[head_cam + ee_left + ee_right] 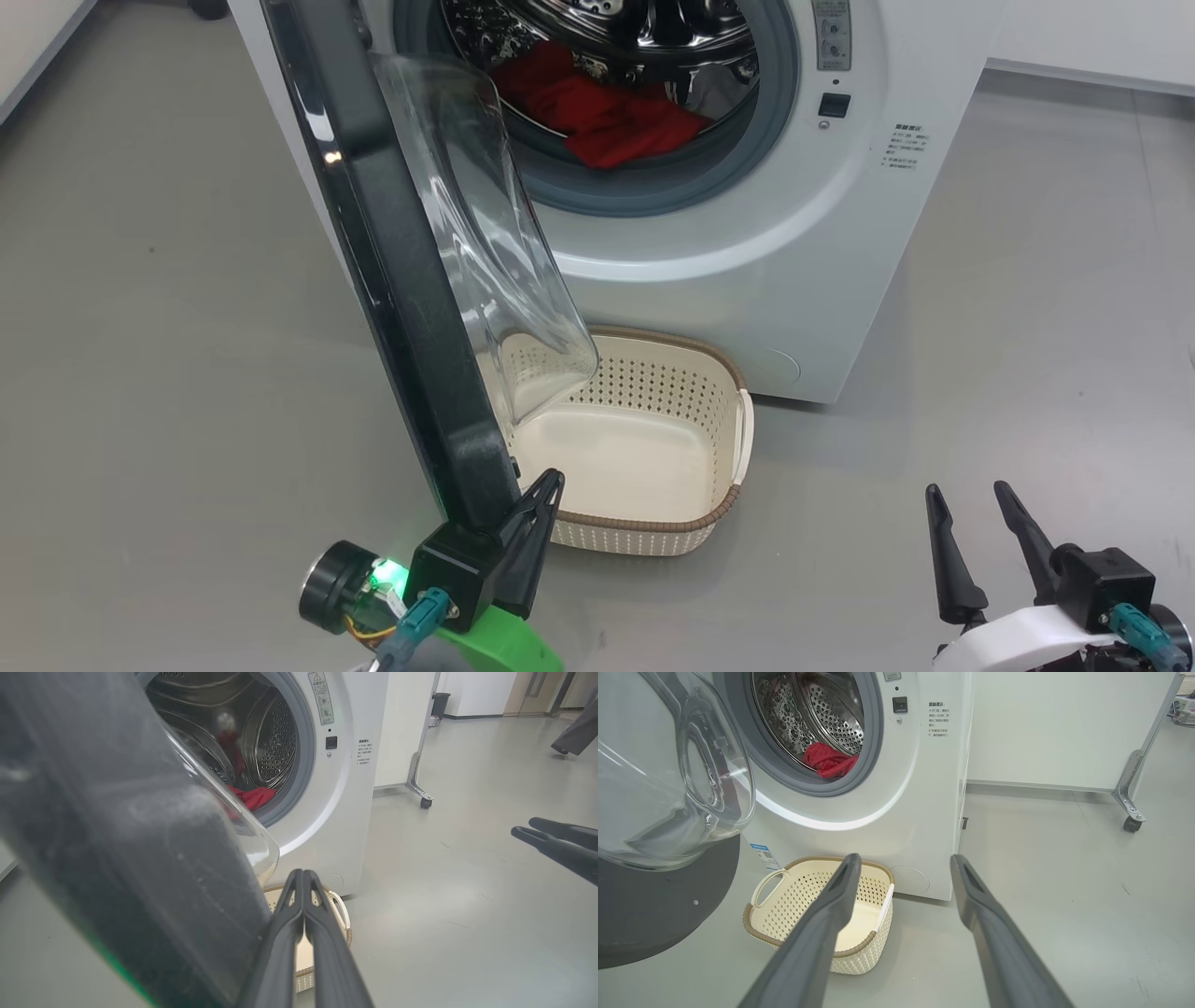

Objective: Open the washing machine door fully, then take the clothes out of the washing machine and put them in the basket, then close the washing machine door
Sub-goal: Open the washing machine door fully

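Bottom centre: closed left gripper point(549, 485) beside washing machine door point(392, 233). Lower right: open, empty right gripper point(966, 488). Top: clothes point(607, 117) in drum point(653, 28).

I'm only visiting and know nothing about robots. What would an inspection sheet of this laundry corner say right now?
Surface: grey floor, smooth, with faint scuffs.
Job's things: washing machine door open, its glass bowl hanging over the basket; red clothes lying in the drum of the washing machine; basket empty, on the floor at the machine's front.
Clutter: nothing seen.
Grippers: left gripper shut, close against the door's outer edge, contact unclear; right gripper open, holding nothing, off to the side.
Cables: teal plugs at both wrists; short wires by the left one.
Surroundings: white partition on castors beside the machine; dark bin farther back.
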Controlling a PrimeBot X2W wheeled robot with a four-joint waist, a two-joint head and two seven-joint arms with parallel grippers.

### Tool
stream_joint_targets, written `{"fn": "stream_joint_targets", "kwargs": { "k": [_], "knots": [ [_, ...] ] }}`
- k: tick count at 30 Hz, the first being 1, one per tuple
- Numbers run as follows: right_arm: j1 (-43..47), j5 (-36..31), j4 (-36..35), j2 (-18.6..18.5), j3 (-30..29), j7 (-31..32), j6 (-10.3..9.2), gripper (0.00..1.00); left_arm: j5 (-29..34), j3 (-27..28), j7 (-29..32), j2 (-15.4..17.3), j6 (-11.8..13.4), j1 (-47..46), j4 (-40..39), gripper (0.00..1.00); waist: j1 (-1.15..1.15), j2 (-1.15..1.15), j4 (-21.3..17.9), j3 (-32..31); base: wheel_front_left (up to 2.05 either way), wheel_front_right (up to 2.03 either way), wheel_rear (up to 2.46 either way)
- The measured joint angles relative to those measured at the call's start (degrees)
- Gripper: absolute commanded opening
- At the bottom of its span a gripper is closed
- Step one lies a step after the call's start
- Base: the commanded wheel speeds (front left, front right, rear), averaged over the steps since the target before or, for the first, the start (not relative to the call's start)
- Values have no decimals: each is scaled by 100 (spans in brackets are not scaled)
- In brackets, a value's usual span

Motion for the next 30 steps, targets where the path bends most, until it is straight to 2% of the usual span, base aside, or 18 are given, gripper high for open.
{"fn": "stream_joint_targets", "kwargs": {
  "k": [12, 30],
  "knots": [
    [0, -2, -27, -12, -158, 0, 14, 100, -1, 52, -98, -77, 25, 87, 24, 0, 0, 0, 182, 81, 0, 0, 0],
    [11, -23, -77, -23, -256, 0, 15, 100, 8, 414, -258, -92, 94, 341, 134, 0, 0, 0, 847, 124, 0, 0, 0]
  ]
}}
